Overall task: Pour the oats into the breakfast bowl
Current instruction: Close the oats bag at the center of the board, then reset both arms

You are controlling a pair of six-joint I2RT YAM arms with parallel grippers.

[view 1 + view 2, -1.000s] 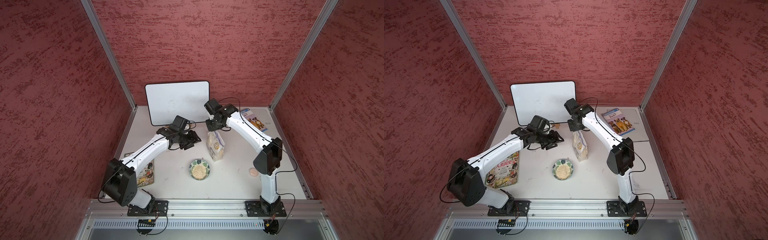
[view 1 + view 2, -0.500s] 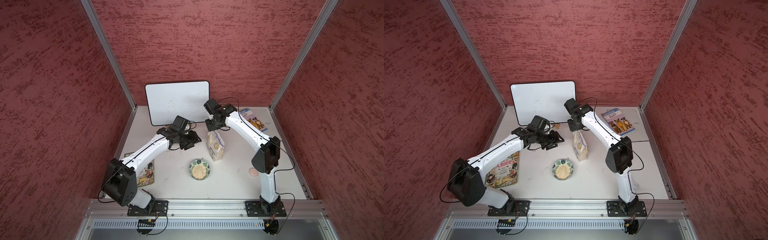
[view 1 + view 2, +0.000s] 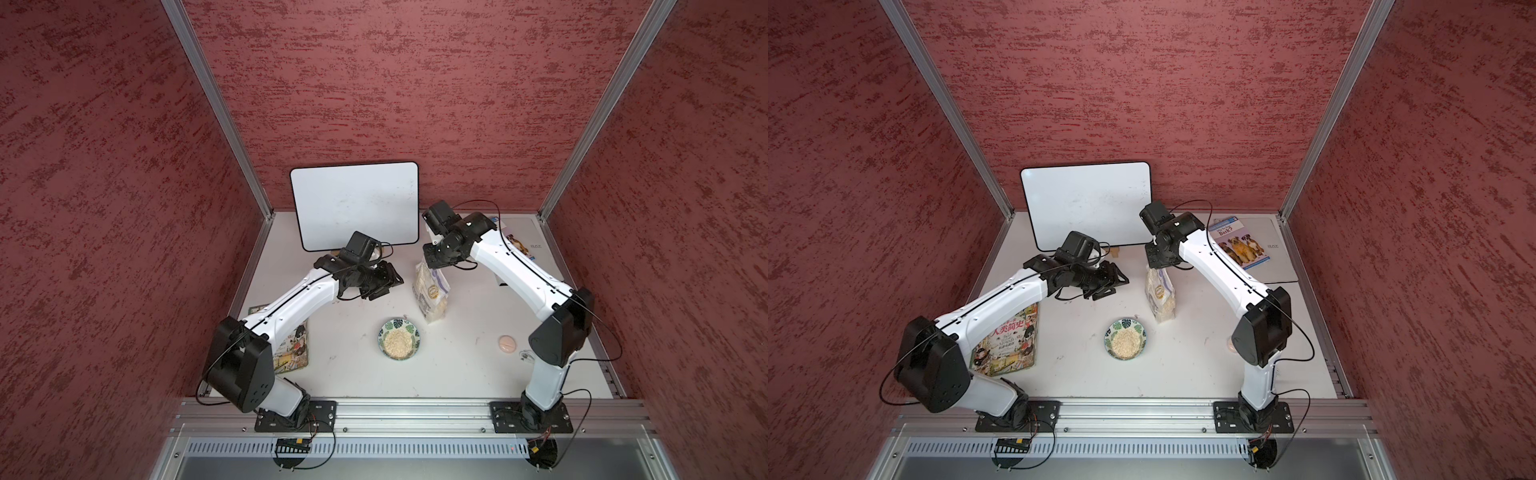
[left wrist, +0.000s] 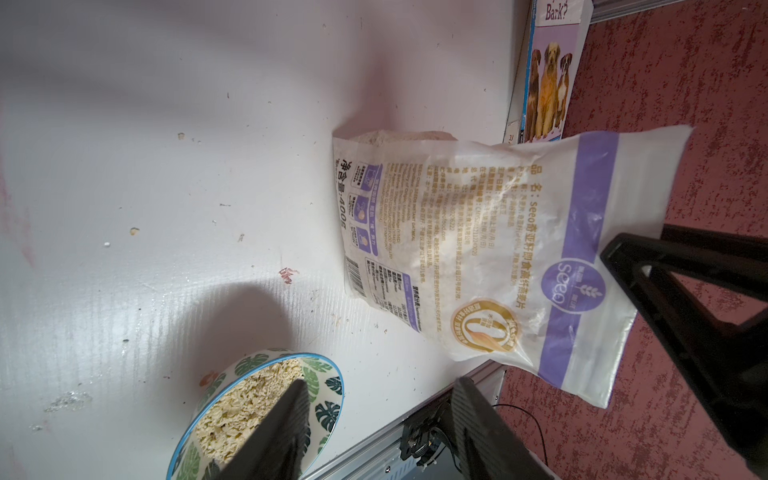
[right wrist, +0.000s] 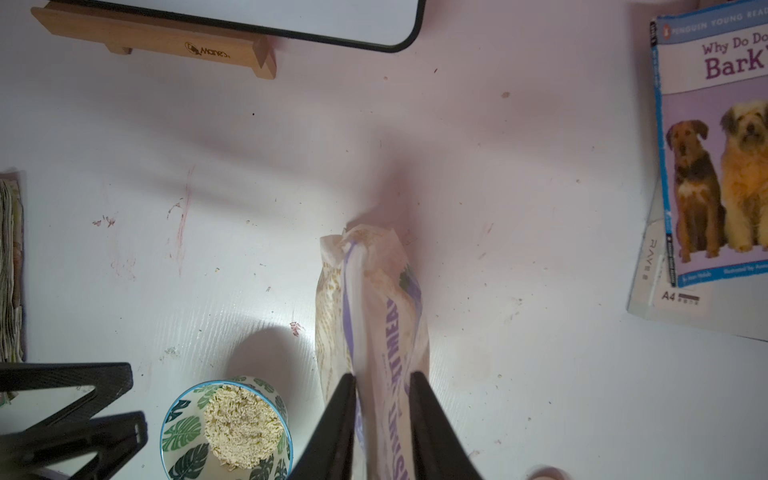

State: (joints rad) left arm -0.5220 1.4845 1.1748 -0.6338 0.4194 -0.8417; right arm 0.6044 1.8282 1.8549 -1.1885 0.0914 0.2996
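Currently the oats bag (image 3: pixel 430 289) stands upright, long axis vert., just behind the breakfast bowl (image 3: pixel 385 328). Its top sits btw the right gripper (image 5: pixel 382 376) jaws; pinched or slack, I can't tell. The left gripper (image 4: pixel 382 432) is spread, empty, beside it; right arm's nearer.

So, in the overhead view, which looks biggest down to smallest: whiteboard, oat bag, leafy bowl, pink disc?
1. whiteboard, clearly largest
2. oat bag and leafy bowl: too alike to rank
3. pink disc, smallest

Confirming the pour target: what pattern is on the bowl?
The bowl is white with dark green leaves, blue rim; clearest in the right wrist view.
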